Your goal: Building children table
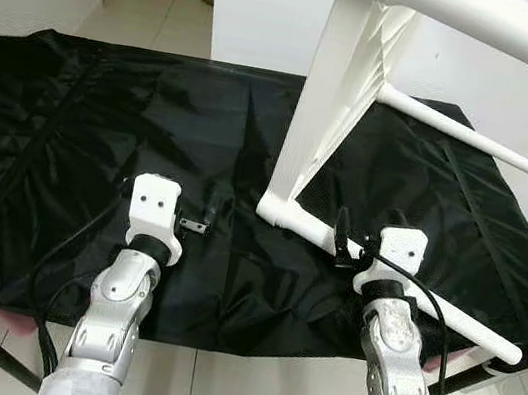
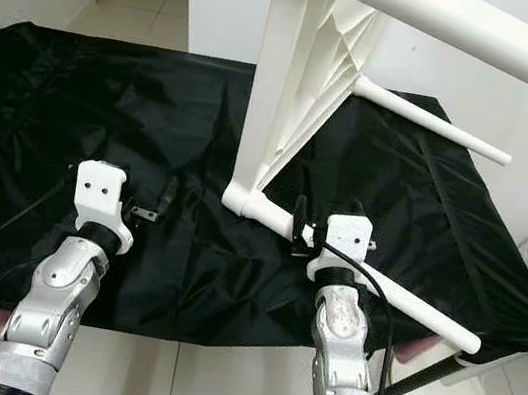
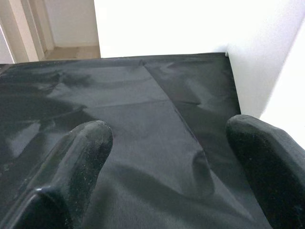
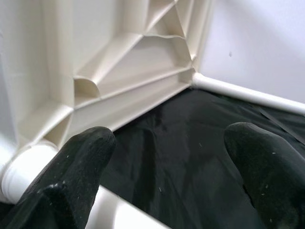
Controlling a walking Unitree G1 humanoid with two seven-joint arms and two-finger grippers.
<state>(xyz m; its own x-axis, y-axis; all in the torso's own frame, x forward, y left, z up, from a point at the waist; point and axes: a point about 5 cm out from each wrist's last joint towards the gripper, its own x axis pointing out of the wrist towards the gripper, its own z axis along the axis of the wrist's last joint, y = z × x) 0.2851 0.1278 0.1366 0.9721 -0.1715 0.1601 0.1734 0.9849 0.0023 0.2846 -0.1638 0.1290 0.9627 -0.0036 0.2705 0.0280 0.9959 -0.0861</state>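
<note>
A white children's table [image 1: 336,98] stands tipped on its side on the black cloth [image 1: 103,130] covering the table, toward the right edge, legs [image 1: 458,129] pointing right. The right tool [image 4: 167,167], fingers spread, hovers at its lower leg [image 1: 411,288] near the front edge. The left tool [image 3: 167,162], also spread, hovers over bare cloth.

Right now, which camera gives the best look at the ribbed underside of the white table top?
The right wrist view: the ribbed underside is close, ribs and the corner leg socket clear, seen between the open right gripper fingers. Both eye views show it edge-on and smaller, standing on the black cloth. The left wrist view shows none of it.
</note>
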